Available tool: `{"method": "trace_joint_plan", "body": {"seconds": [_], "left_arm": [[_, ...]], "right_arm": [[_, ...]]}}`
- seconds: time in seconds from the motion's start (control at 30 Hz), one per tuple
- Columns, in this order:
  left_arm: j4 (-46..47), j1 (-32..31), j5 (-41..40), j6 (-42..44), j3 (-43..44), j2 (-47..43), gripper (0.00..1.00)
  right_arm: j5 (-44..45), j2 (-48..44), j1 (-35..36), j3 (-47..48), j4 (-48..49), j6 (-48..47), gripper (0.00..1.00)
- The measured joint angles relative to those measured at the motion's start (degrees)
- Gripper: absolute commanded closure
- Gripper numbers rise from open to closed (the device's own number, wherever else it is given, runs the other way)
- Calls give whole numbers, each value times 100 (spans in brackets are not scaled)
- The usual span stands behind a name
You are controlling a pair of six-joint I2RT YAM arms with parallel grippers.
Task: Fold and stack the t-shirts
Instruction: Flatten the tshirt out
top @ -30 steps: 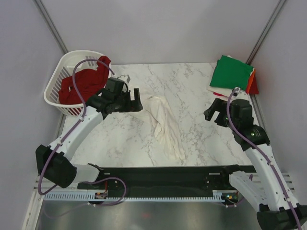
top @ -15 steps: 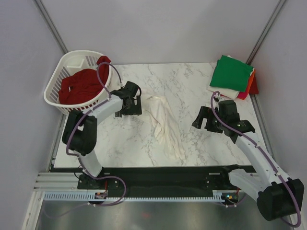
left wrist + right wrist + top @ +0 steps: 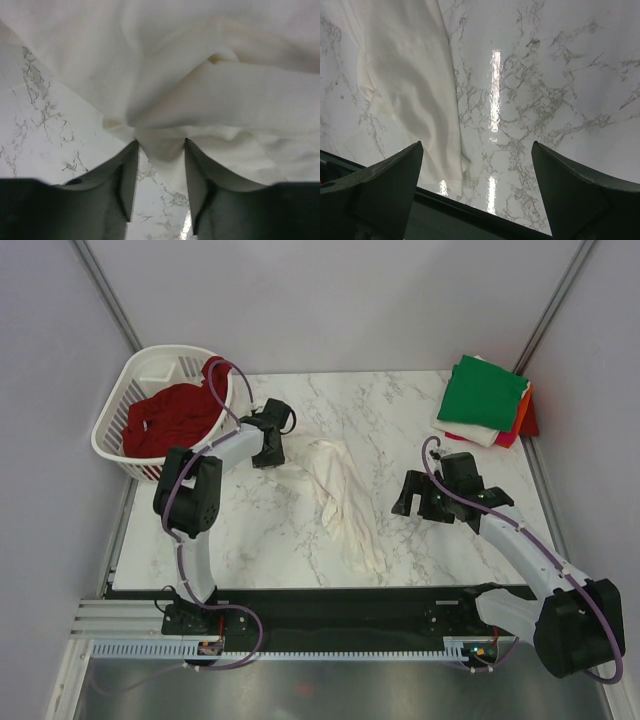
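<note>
A crumpled white t-shirt [image 3: 345,500] lies in a long strip down the middle of the marble table [image 3: 250,530]. My left gripper [image 3: 283,447] is at its upper left edge. In the left wrist view the jaws [image 3: 160,146] are narrowed on a puckered fold of that white cloth [image 3: 200,90]. My right gripper [image 3: 410,498] hovers open to the right of the shirt. Between its fingers is bare marble, with the shirt's lower end [image 3: 405,85] off to their left. A dark red t-shirt [image 3: 170,415] lies in the basket. Folded tees, green [image 3: 485,390] on top, are stacked at the back right.
The white slatted basket [image 3: 135,375] stands at the table's back left corner. Orange [image 3: 523,412] and white [image 3: 462,430] layers show under the green tee. A black rail [image 3: 350,605] runs along the near table edge, and grey walls close in the sides.
The left gripper has come down to the white shirt's edge and is closing on a fold. The right gripper has moved left and down toward the shirt, staying open.
</note>
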Motion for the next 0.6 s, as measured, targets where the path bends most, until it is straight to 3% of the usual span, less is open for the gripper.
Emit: {"method": "trace_joint_plan", "body": {"seconds": [0.03,0.07,0.3,0.47,0.6], "left_arm": [[7,4,-11,28,46,50,76],[31,4,-15,61,111,111,98],[81,-2,-13,162,188,22,98],[-164,-31,33,216,256,-973,98],[-658,-223,59,437,1342,-1766,98]], "right_arm": [[0,46,9,0,22,-4,2],[0,107,17,0,42,-11,2],[7,219,17,0,96,-48,2],[7,227,17,0,170,-48,2],[59,205,17,0,203,-44,2]]}}
